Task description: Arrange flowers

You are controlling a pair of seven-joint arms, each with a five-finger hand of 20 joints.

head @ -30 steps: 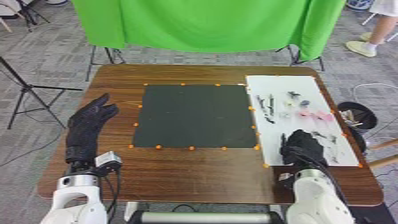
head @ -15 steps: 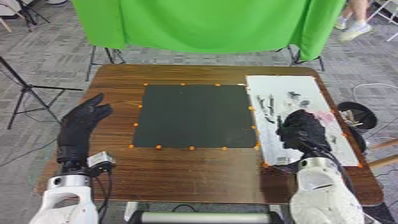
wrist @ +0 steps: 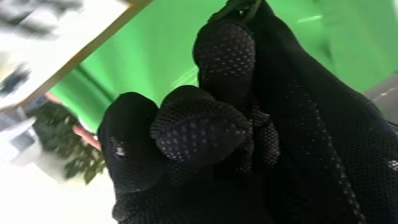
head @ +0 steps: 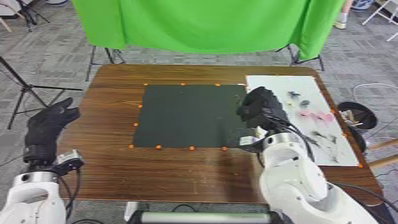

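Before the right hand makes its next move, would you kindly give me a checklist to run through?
1. Green stem pinched at the right hand's fingertips: ok.
2. Grip firm enough to carry it: cannot tell.
3. Right hand fully over the black mat: not ok, it straddles the right edge.
4. Left hand away from the mat: ok.
5. Pink flowers on the white sheet: ok.

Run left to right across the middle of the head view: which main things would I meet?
Left hand, dark mat, right hand, pink flowers, black bin.
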